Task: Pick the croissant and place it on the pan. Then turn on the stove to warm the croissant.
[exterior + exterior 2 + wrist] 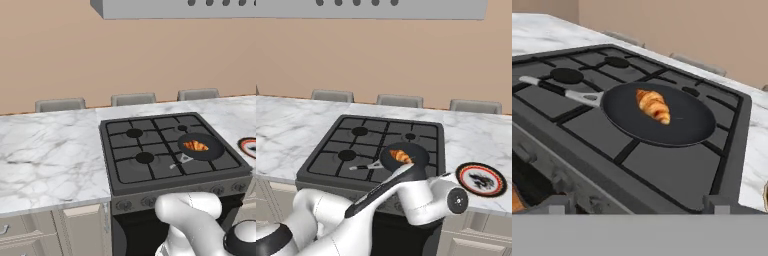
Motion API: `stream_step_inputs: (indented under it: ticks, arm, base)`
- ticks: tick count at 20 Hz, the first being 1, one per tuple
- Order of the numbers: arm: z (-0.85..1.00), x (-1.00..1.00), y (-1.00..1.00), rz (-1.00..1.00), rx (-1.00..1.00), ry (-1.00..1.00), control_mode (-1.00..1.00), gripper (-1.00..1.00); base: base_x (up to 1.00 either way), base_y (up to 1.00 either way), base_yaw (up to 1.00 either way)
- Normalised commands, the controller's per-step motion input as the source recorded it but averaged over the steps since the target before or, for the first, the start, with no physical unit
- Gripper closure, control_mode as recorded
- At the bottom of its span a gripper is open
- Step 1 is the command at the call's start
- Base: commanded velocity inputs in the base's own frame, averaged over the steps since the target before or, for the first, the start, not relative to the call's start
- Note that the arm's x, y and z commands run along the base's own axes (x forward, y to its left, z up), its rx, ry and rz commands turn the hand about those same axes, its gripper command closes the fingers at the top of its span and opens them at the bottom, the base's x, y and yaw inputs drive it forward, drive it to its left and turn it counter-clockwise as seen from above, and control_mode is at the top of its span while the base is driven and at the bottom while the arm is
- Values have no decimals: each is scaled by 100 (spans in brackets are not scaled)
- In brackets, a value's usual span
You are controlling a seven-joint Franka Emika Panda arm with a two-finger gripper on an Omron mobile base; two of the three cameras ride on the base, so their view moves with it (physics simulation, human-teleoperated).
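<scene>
The croissant lies in the pan on the stove, so next come the knobs, which sit low and just ahead of the wide open, empty pincer at the stove's front edge.

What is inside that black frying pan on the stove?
A croissant lies inside the pan, off centre, toward the handle side. The rest of the pan's floor is bare. The pan sits on the stove grate; the burner beneath it is covered.
</scene>
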Motion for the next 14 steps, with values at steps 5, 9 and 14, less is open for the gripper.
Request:
stream_step_inputs:
  ticks: [5, 9, 14]
  arm:
    - [-8, -32, -11, 3, 15, -29, -100, -100]
    - [-21, -22, 0, 0, 12, -28, -100, -100]
    - [-24, -3, 0, 0, 10, -26, -100, -100]
  base:
    - [0, 0, 0]
    - [0, 0, 0]
    - [0, 0, 0]
